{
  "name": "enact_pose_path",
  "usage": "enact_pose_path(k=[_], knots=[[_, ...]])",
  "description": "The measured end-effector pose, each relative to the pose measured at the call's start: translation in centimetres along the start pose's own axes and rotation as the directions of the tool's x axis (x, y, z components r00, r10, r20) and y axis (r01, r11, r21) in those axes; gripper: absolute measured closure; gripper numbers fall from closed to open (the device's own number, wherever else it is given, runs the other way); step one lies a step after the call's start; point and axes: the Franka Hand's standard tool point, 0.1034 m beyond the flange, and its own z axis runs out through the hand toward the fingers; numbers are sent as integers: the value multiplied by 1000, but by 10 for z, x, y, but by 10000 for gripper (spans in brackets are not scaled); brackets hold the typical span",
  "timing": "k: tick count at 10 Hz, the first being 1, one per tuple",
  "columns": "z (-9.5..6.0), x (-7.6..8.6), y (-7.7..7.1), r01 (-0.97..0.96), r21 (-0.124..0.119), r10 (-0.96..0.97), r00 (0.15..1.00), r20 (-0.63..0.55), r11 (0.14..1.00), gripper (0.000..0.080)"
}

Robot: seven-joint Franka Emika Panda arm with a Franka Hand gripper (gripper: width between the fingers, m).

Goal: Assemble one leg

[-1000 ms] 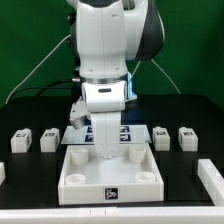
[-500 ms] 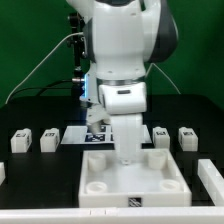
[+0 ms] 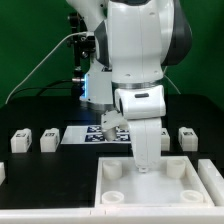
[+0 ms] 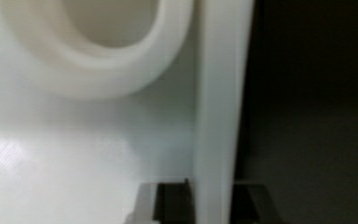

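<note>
The hand (image 3: 147, 166) is clenched on the rim of the panel (image 3: 165, 193), which is laid flat on the counter (image 3: 35, 175) toward the exterior view's right. In the wrist view the rim is seen pinched between the fingers (image 4: 165, 204), near a round socket (image 4: 105, 30). Two legs (image 3: 47, 139) are stood at the exterior view's left, well apart from the hand, and two more legs are stood behind the panel.

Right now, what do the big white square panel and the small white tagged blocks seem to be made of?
Large white square panel: probably plastic, smooth, semi-matte; soft highlights on its round socket in the wrist view. Small white cuboid legs: likely the same plastic, too small to confirm.
</note>
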Motion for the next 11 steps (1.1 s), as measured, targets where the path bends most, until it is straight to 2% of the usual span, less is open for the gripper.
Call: enact_pose_path(k=[1,4,7,8,9,10,11], knots=[[0,3,0,-4,1,4,1000,-2,1000,742],[3,9,0,-2,26,2,1000,-4,1000,743],[3,16,0,10,26,-10,1000,2,1000,743],[3,14,0,6,27,-6,1000,4,1000,743],[3,13,0,4,27,-5,1000,4,1000,664],[3,13,0,4,27,-4,1000,4,1000,664],[3,13,0,4,27,-4,1000,4,1000,474]])
